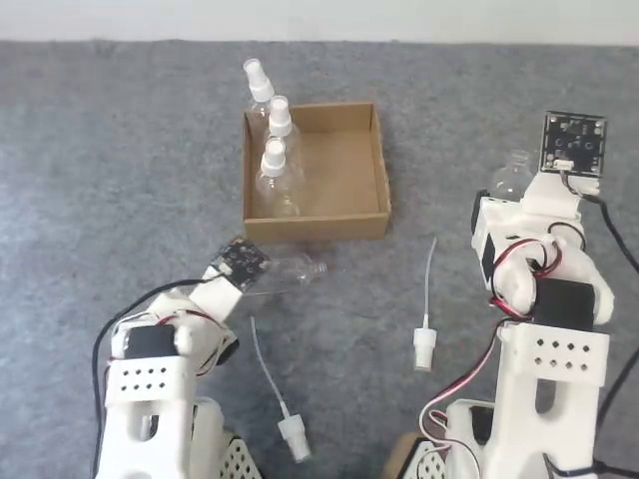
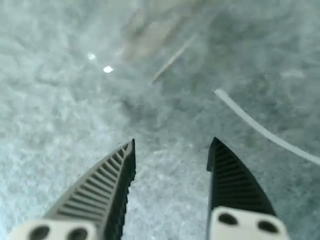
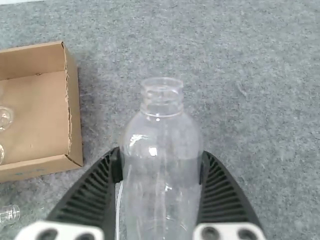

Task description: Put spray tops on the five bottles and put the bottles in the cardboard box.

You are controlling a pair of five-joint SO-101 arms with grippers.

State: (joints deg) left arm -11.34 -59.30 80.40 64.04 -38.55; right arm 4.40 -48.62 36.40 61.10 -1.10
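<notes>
Cardboard box [image 1: 379, 170] has three capped bottles [image 1: 277, 170] lined at one wall, with room for two more. Right gripper [image 3: 159, 160] is clamped round an upright uncapped bottle [image 3: 161, 150], likely steadying it for a top. Left gripper [image 2: 172, 142] hangs spread and empty by the lying bottle [image 1: 295, 271]; two spray tops [image 1: 424, 347] lie loose on the carpet [image 1: 120, 180].

We count five bottles: three capped bottles [image 1: 274, 172], one lying bottle [image 1: 296, 269], one held bottle [image 3: 161, 165], the last two uncapped. We count two loose spray tops [image 1: 424, 347], one cardboard box [image 1: 319, 228], two arms [image 1: 150, 374].
</notes>
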